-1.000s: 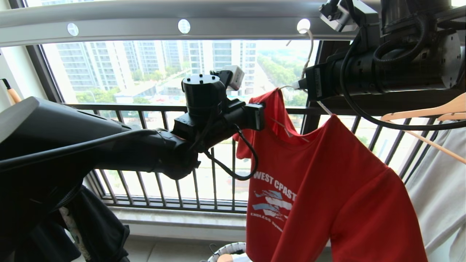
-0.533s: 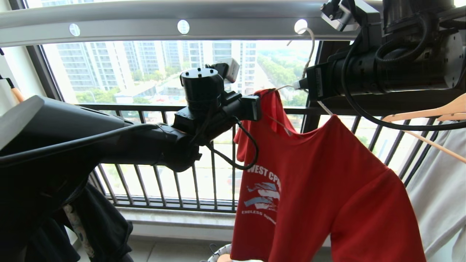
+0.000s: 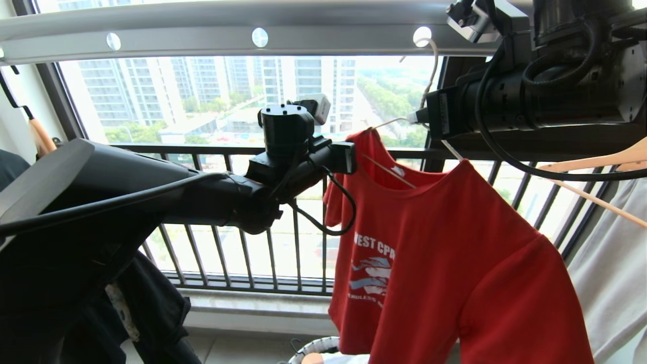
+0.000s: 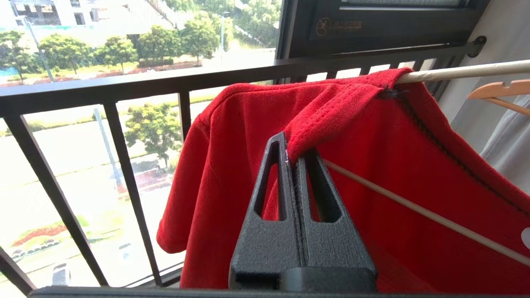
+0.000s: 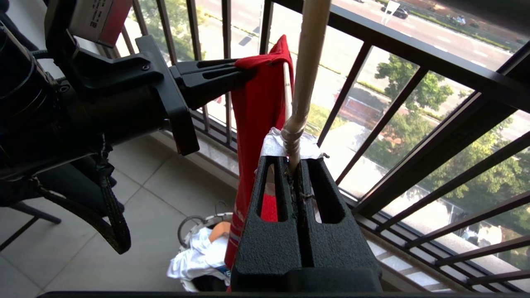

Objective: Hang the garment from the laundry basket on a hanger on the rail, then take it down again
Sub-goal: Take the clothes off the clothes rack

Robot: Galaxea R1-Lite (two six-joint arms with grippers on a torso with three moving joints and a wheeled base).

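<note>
The red garment [image 3: 455, 253] hangs on the cream hanger [image 5: 306, 62], whose hook sits in a hole of the grey rail [image 3: 202, 30]. My left gripper [image 4: 292, 151] is shut on a fold of the garment's collar beside the hanger's arm [image 4: 463, 71]. At the head view's centre the left gripper [image 3: 354, 151] holds that fold at the shirt's right shoulder. My right gripper [image 5: 293, 163] is shut on the hanger's twisted neck, just under the rail. The laundry basket [image 5: 186, 219] stands on the floor below the shirt.
Wooden hangers [image 3: 596, 156] with white clothes [image 3: 611, 263] hang to the right of the garment. A black shirt [image 3: 146, 313] hangs low on the left. The dark window railing [image 3: 227, 150] runs behind. White clothes [image 5: 194, 256] lie in the basket.
My left gripper has drawn the collar fold a little to the left and down along the hanger's arm. The right gripper has kept still on the neck.
</note>
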